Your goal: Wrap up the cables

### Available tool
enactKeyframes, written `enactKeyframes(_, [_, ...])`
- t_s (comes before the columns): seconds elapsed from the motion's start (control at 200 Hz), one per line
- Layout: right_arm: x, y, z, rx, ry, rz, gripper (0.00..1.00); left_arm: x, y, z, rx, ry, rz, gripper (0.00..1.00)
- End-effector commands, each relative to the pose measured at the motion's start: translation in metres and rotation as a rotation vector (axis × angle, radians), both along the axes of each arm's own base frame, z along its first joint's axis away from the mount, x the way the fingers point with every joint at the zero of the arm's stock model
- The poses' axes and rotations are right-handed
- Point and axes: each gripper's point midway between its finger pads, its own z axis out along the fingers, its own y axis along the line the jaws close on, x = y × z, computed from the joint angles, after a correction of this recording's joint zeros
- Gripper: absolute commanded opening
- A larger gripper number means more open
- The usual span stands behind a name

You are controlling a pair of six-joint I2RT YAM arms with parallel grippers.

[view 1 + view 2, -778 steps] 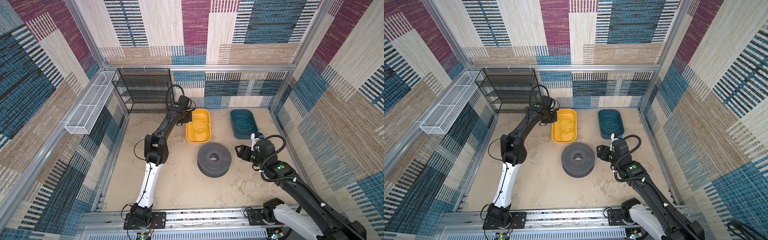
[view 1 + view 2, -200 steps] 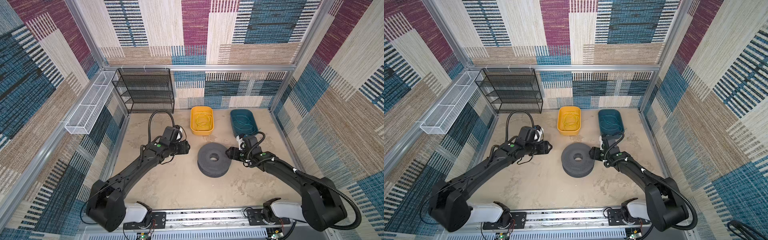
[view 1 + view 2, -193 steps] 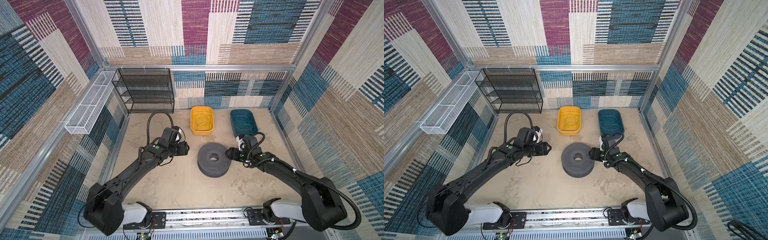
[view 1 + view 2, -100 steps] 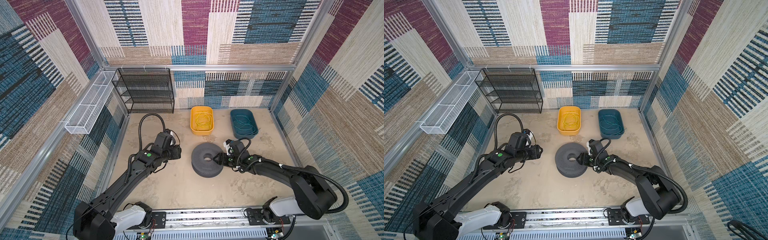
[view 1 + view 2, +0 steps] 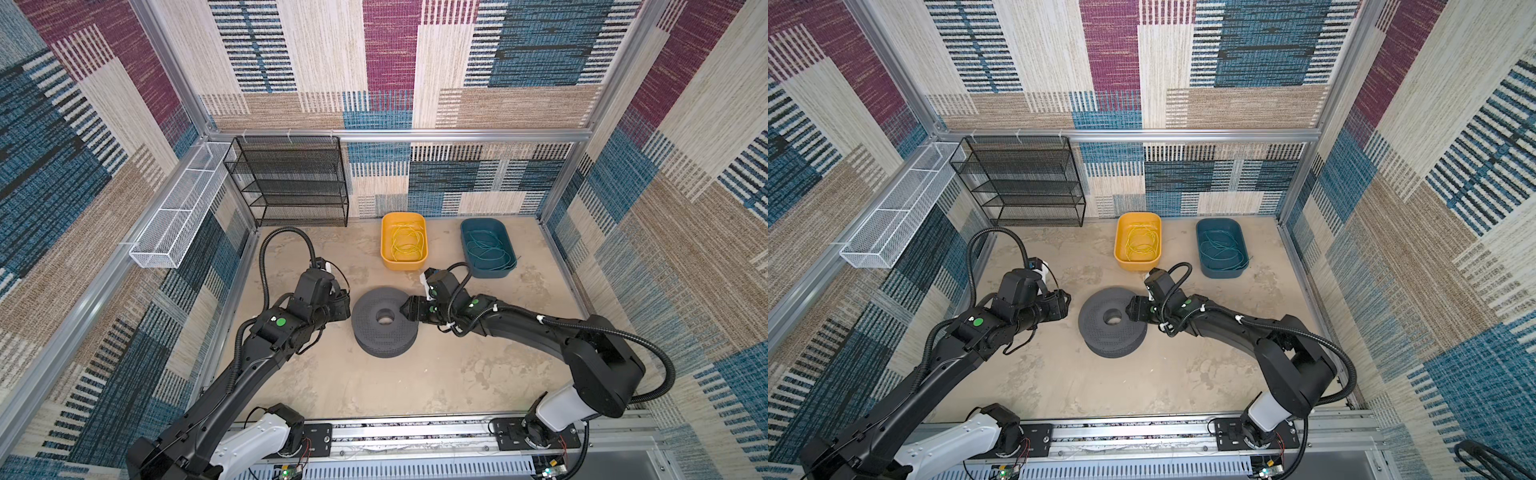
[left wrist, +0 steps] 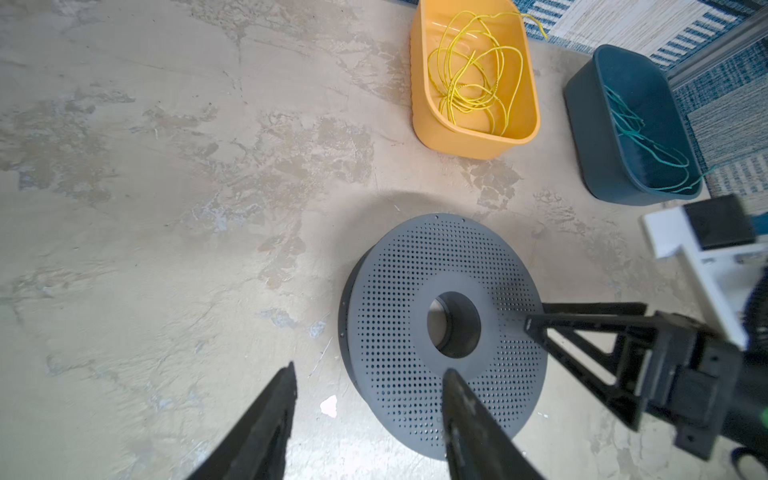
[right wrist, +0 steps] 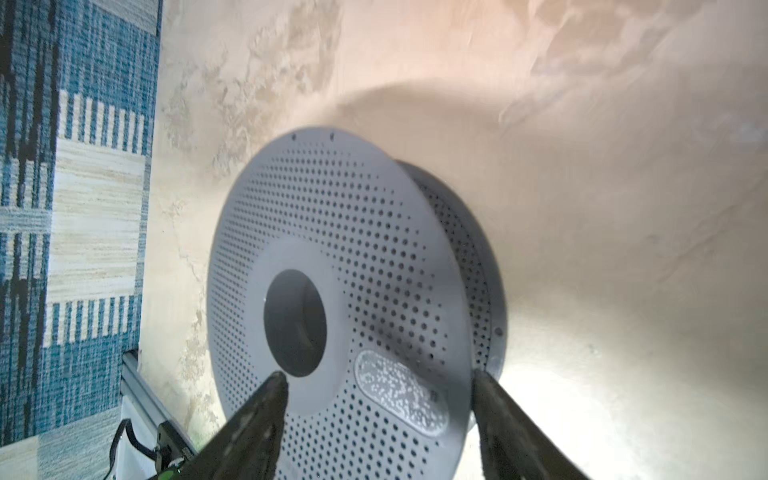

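Open jaws at the spool (image 6: 395, 291)
Our left gripper (image 6: 370, 370) gapes beside it; our right gripper (image 7: 378, 376) spreads empty over its flange. The cables (image 6: 465, 99) lie in the yellow and blue bins.

Patchwork carpet walls (image 5: 390, 54), mottled floor (image 5: 374, 386), black mesh shelf (image 5: 295, 183).

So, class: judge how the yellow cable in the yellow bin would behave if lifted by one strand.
Probably floppy: the yellow cable lies in loose, uneven loops in the yellow bin. Likely light, being very thin. Crossing strands suggest it may lift as a tangle.
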Motion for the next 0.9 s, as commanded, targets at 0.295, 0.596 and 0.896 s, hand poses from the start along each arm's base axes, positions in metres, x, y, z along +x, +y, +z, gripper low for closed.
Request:
enactKeyframes(0.295, [0.062,-0.056,0.084,-0.236,-0.040,-0.136,0.75,-0.022,-0.002,0.015,-0.026,0.171,-0.005,0.59])
enactKeyframes(0.596, [0.086,-0.050,0.080,-0.205,-0.252,-0.104,0.73,-0.053,-0.011,-0.032,-0.223,0.188,0.001,0.57])
enactKeyframes(0.896, [0.034,-0.055,0.068,-0.092,-0.171,-0.048,0.71,-0.090,-0.002,-0.045,-0.404,0.186,0.061,0.54])
